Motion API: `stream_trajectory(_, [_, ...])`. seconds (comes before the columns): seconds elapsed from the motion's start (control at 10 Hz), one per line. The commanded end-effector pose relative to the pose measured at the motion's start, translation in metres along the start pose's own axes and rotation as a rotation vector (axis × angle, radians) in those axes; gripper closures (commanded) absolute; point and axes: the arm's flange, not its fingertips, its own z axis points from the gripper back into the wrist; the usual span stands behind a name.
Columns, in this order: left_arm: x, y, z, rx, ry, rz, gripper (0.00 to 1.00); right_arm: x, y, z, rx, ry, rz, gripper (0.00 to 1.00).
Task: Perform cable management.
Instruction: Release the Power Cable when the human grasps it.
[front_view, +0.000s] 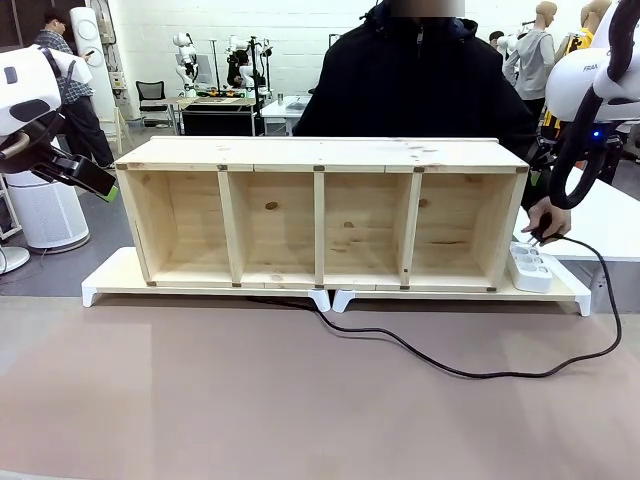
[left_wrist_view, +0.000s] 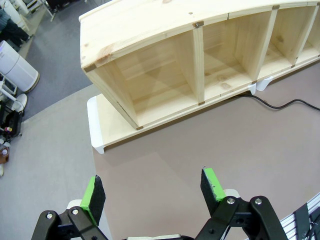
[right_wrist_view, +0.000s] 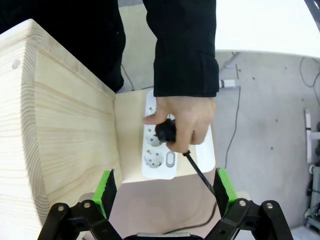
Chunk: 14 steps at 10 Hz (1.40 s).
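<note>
Green-padded left gripper: jaws spread, nothing held, wooden shelf ahead. Right gripper: jaws spread, nothing held; just ahead, cable plug is pinched by a person's hand over white power strip.

The cable is a thin, smooth black cord lying slack on the brown tabletop. It emerges from under the wooden shelf near centre, sags toward 4 o'clock, then loops up toward 2 o'clock. Its black plug sits at the white power strip, gripped by the person's hand.
</note>
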Motion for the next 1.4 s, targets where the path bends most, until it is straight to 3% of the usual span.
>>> stream_trajectory(0.0, [0.0015, 0.0001, -0.0015, 0.007, -0.011, -0.001, 0.0, -0.0004, 0.0001, -0.0007, 0.0, 0.005, 0.0, 0.0])
stream_trajectory(1.3, [0.0015, 0.0001, -0.0015, 0.007, -0.011, -0.001, 0.0, -0.0004, 0.0001, -0.0007, 0.0, 0.005, 0.0, 0.0])
